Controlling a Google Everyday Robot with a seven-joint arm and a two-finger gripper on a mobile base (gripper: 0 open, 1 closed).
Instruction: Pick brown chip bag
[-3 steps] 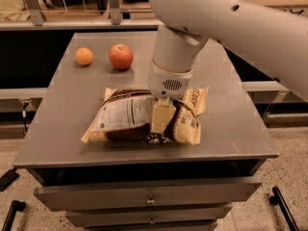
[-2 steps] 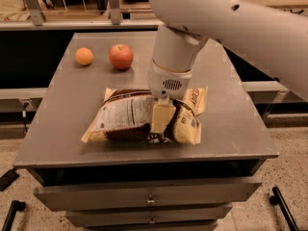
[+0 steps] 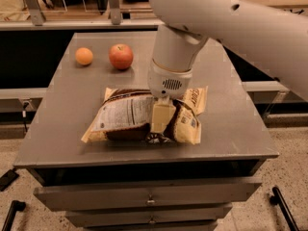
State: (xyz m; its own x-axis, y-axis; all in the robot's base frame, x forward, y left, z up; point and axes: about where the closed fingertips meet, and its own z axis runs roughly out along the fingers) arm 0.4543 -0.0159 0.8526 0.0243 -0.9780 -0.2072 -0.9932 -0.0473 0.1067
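Observation:
The brown chip bag (image 3: 122, 117) lies flat on the grey table (image 3: 231, 129), near its front middle. It is dark brown with cream-tan ends and a white label panel facing up. My gripper (image 3: 157, 134) points straight down from the white arm (image 3: 175, 61) and sits low on the bag's middle, touching it just right of the label panel. The arm hides part of the bag's far side. The bag rests on the table.
A red apple (image 3: 121, 56) and an orange (image 3: 84, 56) sit at the table's back left, apart from the bag. Drawers (image 3: 149, 198) run below the front edge. A counter with railings stands behind the table.

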